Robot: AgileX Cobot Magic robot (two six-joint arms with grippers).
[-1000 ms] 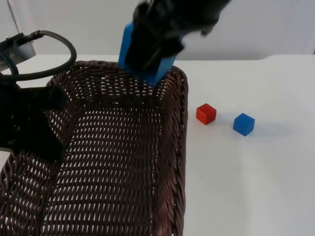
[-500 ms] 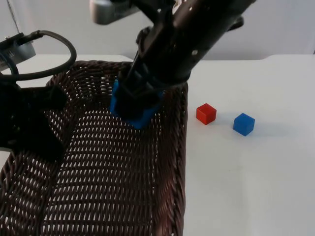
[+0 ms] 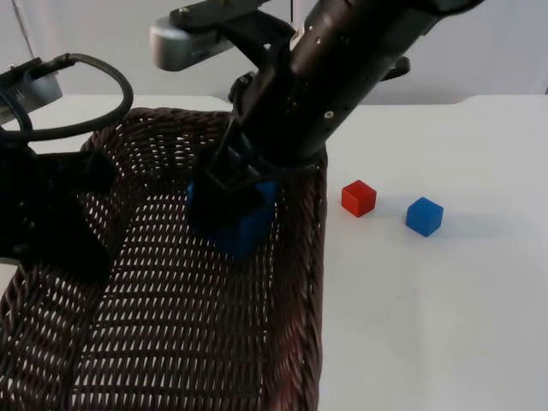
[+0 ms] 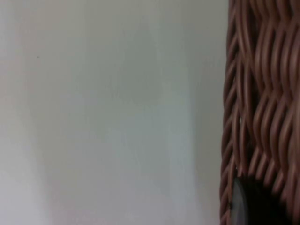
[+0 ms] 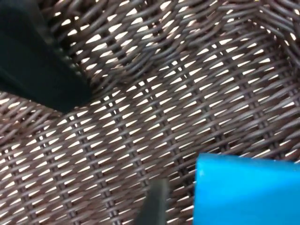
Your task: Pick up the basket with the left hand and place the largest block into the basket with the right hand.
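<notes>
- One large blue block sits released by the right hand, low inside the basket, on its woven floor;
- left hand grips the basket's left rim.

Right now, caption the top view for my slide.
Right hand releases large blue block in left-held wicker basket.

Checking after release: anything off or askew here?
Nothing stands out. The right gripper has released the large blue block low inside the wicker basket, which the left gripper grips at its rim. The red cube and small blue cube sit on the table.
</notes>
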